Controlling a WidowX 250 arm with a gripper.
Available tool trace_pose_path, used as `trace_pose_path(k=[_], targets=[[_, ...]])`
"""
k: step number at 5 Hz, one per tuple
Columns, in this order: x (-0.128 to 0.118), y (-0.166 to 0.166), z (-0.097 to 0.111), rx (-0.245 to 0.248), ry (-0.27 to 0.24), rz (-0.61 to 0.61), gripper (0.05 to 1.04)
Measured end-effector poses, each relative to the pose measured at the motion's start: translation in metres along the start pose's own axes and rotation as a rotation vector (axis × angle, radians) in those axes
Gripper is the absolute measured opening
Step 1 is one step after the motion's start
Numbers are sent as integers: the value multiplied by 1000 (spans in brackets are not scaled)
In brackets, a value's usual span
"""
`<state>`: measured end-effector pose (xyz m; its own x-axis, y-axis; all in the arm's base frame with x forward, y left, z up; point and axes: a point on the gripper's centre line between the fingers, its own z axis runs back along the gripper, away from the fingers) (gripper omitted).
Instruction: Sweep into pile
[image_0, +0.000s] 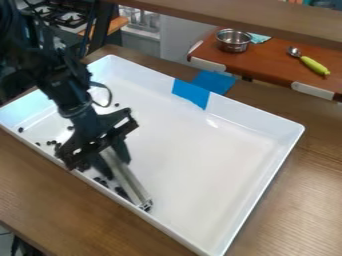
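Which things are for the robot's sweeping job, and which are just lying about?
For the job:
- small dark round bits, waiting to be swept
- long silvery tool, held in the robot's black fingers
- big white rectangular tray, holding the bits

Just lying about:
- shiny round metal bowl
- metal spoon with a green handle

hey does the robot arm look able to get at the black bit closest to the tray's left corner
Probably yes. The black bit lies uncovered inside the same tray as the gripper, and no wall stands between them, though the gripper already holds a sweeping tool.
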<state>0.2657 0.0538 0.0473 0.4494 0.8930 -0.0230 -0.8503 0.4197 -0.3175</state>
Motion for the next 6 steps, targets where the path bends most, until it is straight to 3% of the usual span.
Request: trace_pose_path(k=[2, 3, 4, 6], targets=[[72, -35, 34, -161, -1, 238, 370], [102, -40, 50, -208, -6, 321, 370], [123, -44, 56, -234, -19, 368, 370], [176, -47, 37, -220, -77, 486, 370]])
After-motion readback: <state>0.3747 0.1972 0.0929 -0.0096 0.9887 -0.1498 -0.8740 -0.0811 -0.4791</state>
